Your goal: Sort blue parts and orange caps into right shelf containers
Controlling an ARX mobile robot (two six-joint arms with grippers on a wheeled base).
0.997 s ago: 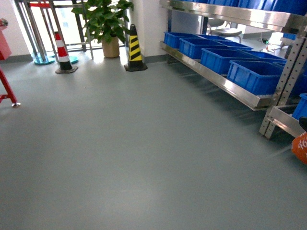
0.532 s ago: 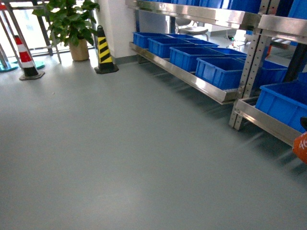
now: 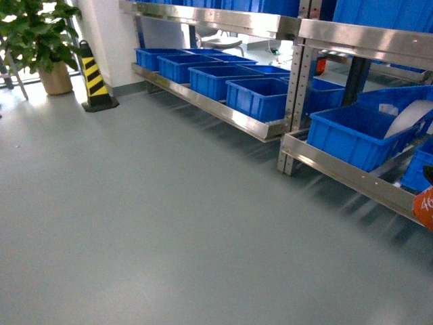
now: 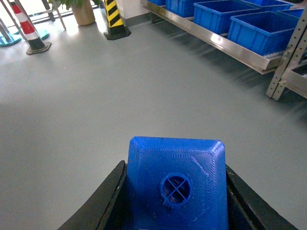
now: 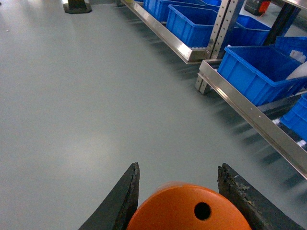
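In the left wrist view my left gripper (image 4: 175,167) is shut on a blue part (image 4: 176,191), a blue block with a round cross-marked dimple on top, held above the grey floor. My right gripper (image 5: 179,166) is shut on an orange cap (image 5: 187,213), whose edge also shows at the right border of the head view as the orange cap (image 3: 426,206). The right shelf containers are blue crates on the low steel shelf: one crate (image 3: 352,135) holds something white, and another crate (image 3: 260,98) sits further left. The same crates (image 5: 261,69) lie ahead and to the right of my right gripper.
A steel shelf upright (image 3: 292,115) stands on the floor between the two shelf bays. A yellow-and-black cone (image 3: 95,81) and a potted plant (image 3: 40,47) stand at the far left. A red-and-white cone (image 4: 29,31) shows in the left wrist view. Grey floor (image 3: 169,223) spreads ahead.
The head view has swung toward the shelf: crates and uprights slid left, and the cones and plant moved to the left edge. The orange cap stays at the right border.
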